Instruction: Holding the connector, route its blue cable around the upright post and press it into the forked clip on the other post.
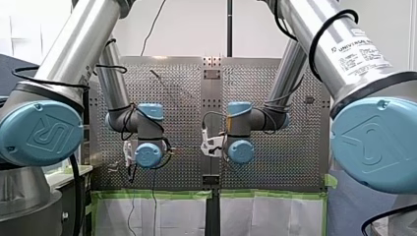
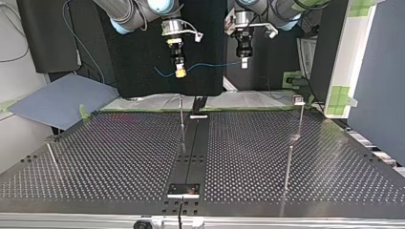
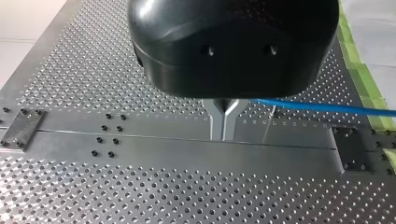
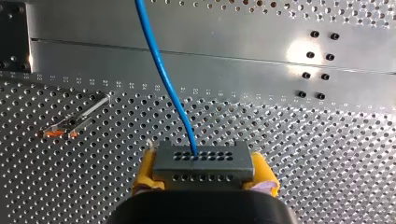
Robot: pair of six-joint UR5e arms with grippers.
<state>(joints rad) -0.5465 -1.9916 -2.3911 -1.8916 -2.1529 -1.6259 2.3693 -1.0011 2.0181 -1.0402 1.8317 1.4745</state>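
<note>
In the right wrist view my right gripper (image 4: pixel 203 164) is shut on the grey connector (image 4: pixel 203 160), its yellow pads (image 4: pixel 145 171) on both sides. The blue cable (image 4: pixel 161 70) leaves the connector's face and runs ahead over the board. My left gripper (image 3: pixel 223 138) has its metal fingers shut on the blue cable (image 3: pixel 327 108), which trails off to one side. In the top view both grippers hang high above the table, my right (image 2: pixel 180 72) and my left (image 2: pixel 244 64), with the cable (image 2: pixel 212 64) strung between them. A thin upright post (image 2: pixel 181 114) stands below; another post with a small head (image 2: pixel 298 100) stands further right.
The perforated table (image 2: pixel 119 157) has a dark centre strip (image 2: pixel 193 148) with end plates. A further post (image 2: pixel 288 167) stands at the top view's right and a short pin (image 2: pixel 51 155) at its left. A loose cable end (image 2: pixel 160 72) hangs beside my right gripper.
</note>
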